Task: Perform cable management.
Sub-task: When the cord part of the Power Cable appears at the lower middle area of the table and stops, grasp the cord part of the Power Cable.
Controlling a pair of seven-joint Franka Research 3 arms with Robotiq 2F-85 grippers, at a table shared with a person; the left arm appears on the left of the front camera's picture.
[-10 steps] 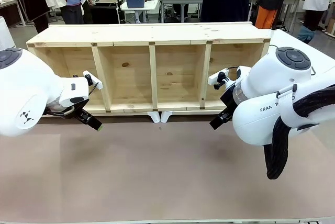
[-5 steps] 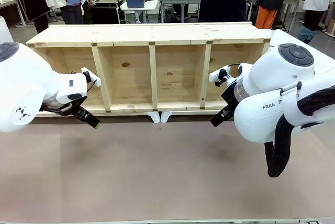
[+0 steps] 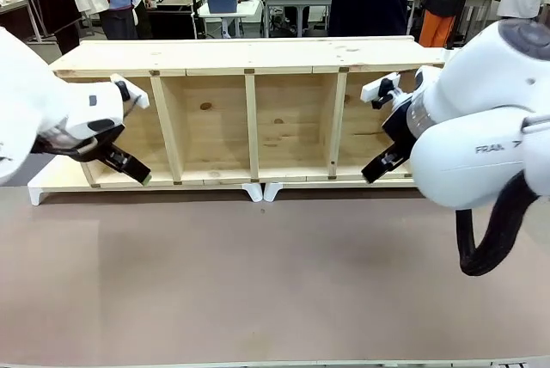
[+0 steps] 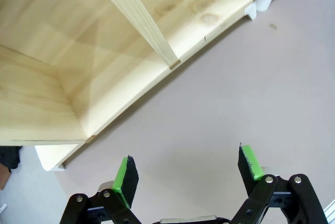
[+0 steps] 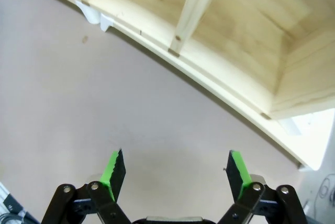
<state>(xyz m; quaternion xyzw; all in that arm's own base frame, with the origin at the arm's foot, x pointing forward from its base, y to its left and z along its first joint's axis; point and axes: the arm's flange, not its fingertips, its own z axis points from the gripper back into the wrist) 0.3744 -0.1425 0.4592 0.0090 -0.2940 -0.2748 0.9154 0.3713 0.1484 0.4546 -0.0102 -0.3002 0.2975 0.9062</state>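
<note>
Both sets of fingers were spread wide with nothing in them: left gripper by the shelf's 9 o'clock end, right gripper by its 3 o'clock end. Couldn't tell where the cable lay, so I'd locate it first, then pinch gently.

Open room over tabletop; wooden shelf walls far side.

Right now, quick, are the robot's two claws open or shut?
Left gripper: open, holding nothing.
Right gripper: open, holding nothing.
</note>
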